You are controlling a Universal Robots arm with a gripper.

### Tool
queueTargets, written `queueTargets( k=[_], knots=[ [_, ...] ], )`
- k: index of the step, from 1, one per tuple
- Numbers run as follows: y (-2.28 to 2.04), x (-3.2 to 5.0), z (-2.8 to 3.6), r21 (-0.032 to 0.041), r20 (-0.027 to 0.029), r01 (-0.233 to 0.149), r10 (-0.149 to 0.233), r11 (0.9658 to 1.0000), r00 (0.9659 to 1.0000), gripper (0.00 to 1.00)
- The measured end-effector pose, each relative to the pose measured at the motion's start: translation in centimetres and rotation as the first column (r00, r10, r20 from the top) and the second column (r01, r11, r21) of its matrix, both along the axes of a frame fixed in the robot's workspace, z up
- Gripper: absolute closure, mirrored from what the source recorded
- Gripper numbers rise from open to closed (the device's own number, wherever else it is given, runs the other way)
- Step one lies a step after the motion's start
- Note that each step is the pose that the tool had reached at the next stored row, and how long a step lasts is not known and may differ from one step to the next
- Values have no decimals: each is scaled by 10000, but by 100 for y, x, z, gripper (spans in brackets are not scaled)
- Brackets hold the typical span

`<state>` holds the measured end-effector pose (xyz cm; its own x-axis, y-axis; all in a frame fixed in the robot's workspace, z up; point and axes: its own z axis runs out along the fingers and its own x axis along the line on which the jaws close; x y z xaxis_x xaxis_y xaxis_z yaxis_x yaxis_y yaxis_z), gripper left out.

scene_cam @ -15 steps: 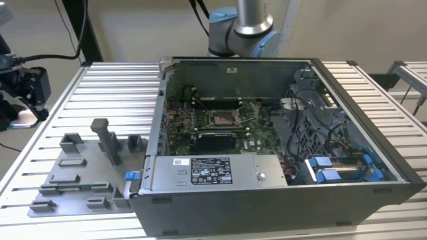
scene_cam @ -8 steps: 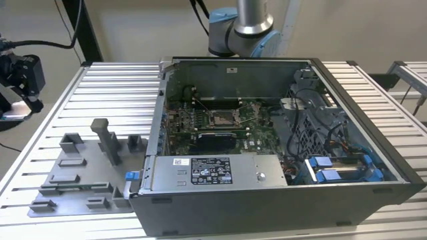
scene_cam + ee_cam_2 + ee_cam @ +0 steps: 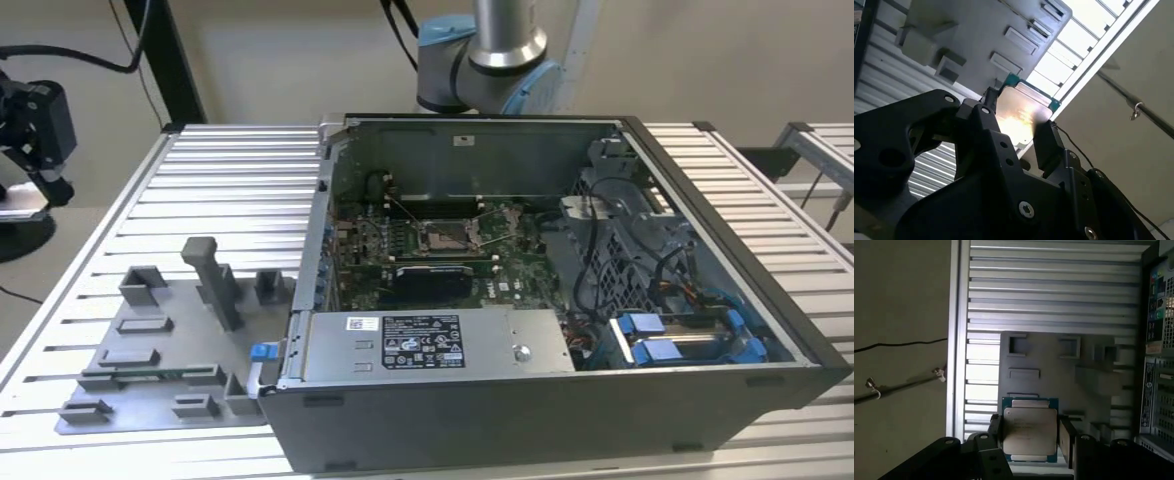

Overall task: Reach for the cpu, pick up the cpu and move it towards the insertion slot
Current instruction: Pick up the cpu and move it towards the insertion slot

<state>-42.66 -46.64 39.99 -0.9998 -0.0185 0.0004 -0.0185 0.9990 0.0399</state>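
**CPU clamped in your gripper near the fixture plate**

In the exterior view your arm (image 3: 481, 50) appeared as a silver tube and a blue-capped joint. It rose behind the open computer case (image 3: 561, 400) and was cut off by the frame's upper edge.

In both wrist views your gripper (image 3: 1018, 117) faced the slatted metal table (image 3: 1054, 290). Its two black fingers (image 3: 1065, 437) were drawn in against opposite edges of the cpu (image 3: 1030, 430). You had the chip pinched flat between them, with its silvery lid toward the cameras and its green rim showing at the free ends. Behind the chip lay the grey fixture plate (image 3: 1069, 370) with its recessed pockets, close to the table's edge rail. How far the chip hung off the plate could not be told.

The insertion slot (image 3: 443, 237) sat on the green circuit board (image 3: 521, 275) inside the case, framed in silver with a dark centre. It was well apart from the fixture plate, which lay outside the case at the exterior view's left. A black rectangular block (image 3: 427, 285) lay just beside the slot.

Several things were hidden from you:
- In the second wrist view the gripper's dark body covered one end of the chip, and glare washed out the lid.
- Where the finger pads met the chip's edges was shadowed in both wrist views.
- The case's side panel was cut off at the border of the first wrist view.
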Motion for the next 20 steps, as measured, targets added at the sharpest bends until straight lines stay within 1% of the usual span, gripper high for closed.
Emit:
queueTargets(
  k=[13, 14, 20],
  knots=[
    [0, 0, 391, 0, 0, 0, 0, 10000, 10000, 100],
    [0, 0, 410, 2, 2, 0, 0, 10000, 10000, 100],
    [0, 0, 413, 1, 1, 0, 0, 10000, 10000, 100]
  ],
)
